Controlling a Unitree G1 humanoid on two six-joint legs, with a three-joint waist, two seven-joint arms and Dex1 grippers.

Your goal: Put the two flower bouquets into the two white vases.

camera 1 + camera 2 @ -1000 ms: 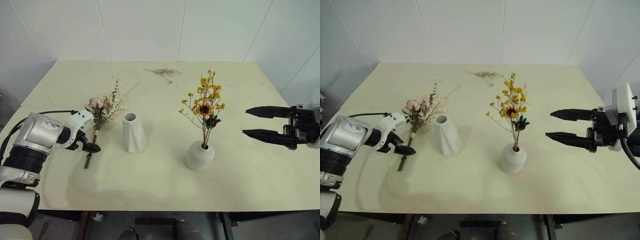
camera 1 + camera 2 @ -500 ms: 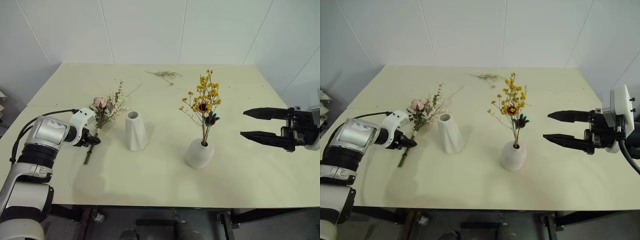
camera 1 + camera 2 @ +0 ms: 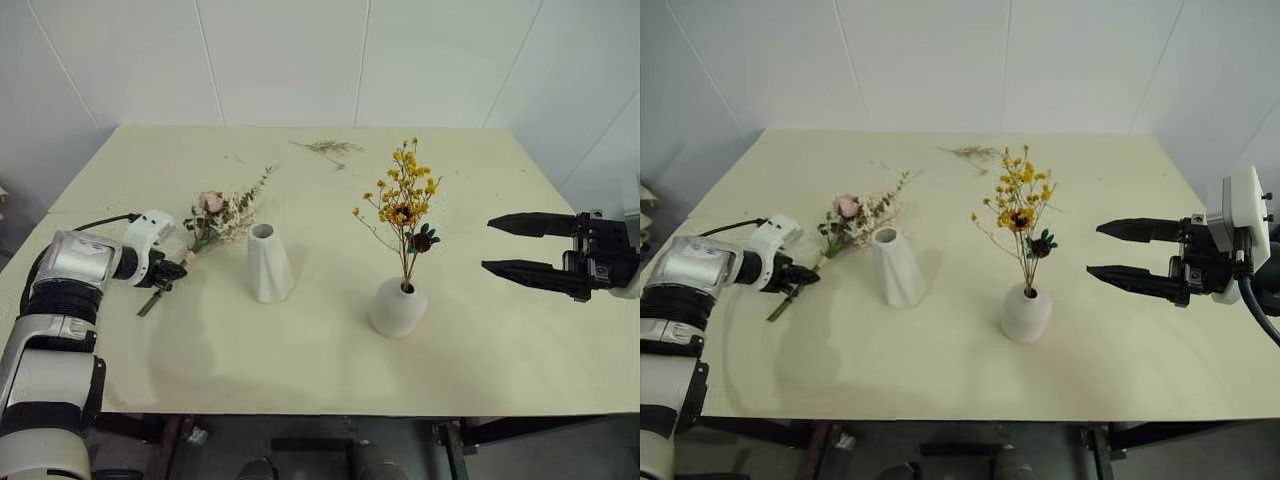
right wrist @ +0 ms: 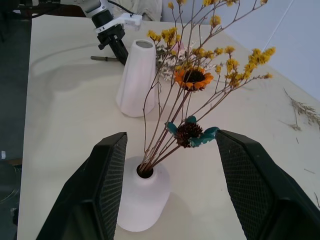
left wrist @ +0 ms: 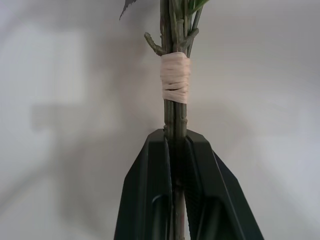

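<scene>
Matte white tapered vase [image 3: 268, 264] stands empty; just left of it, the left gripper [image 3: 170, 270] jaws clench the pink bouquet's [image 3: 222, 213] taped stems. Right of it, yellow bouquet [image 3: 404, 205] fills the bulbous vase [image 3: 397, 308]; right gripper [image 3: 502, 244] jaws released.

Pink bouquet [image 5: 174, 75] blooms cut off in left wrist view, stem base hidden between left gripper [image 5: 178, 145] fingers, yellow bouquet [image 4: 200, 75] tips cropped in right wrist view.

Count's easy: two white vases, the tall cone [image 3: 268, 264] and the round one [image 3: 397, 308]. Two bouquets, pink [image 3: 224, 213] and yellow [image 3: 405, 205]. One loose dried sprig [image 3: 326, 148]. Two grippers, left [image 3: 170, 271] and right [image 3: 498, 244]. One table [image 3: 500, 350].
</scene>
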